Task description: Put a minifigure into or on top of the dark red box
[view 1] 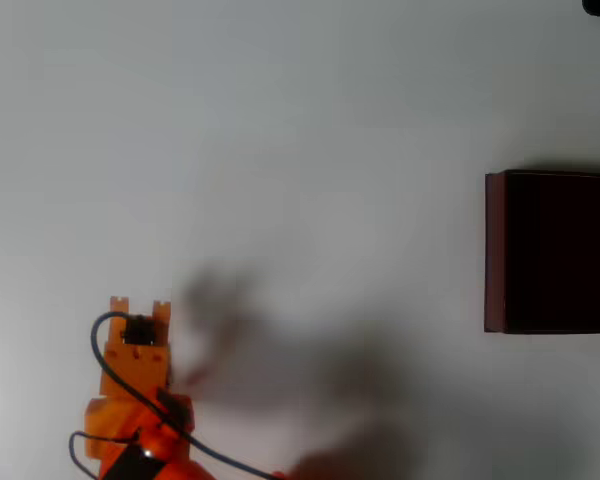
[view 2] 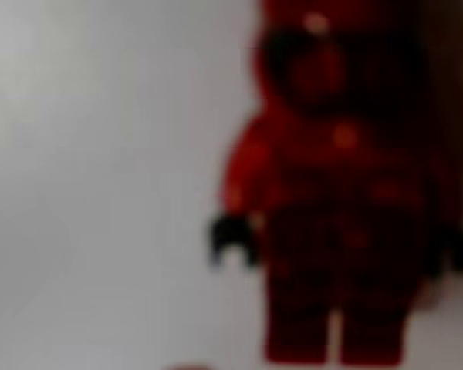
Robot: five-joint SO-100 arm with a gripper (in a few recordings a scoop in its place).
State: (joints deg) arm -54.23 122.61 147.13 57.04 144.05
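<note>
In the wrist view, closest to the camera, the minifigure (view 2: 336, 193) takes up the right half of the frame, badly out of focus. It is red all over, with a dark face area near the top, a small dark hand at each side, and two legs reaching the lower edge. Behind it lies the pale desk (view 2: 100, 193). Whether the jaws grip the figure or merely hang over it cannot be told from this blurred view.

In the overhead view the orange arm (view 1: 135, 400) sits at the lower left of the frame, a black cable looping across it, with its wrist part pointing toward the top of the frame. The jaws themselves stand part open. A soft shadow spreads over the desk just right of the arm.

Farthest off, at the right edge of the frame, lies the dark red box (view 1: 550, 250), thin maroon wall on its left side, near-black inside, well apart from the arm.
</note>
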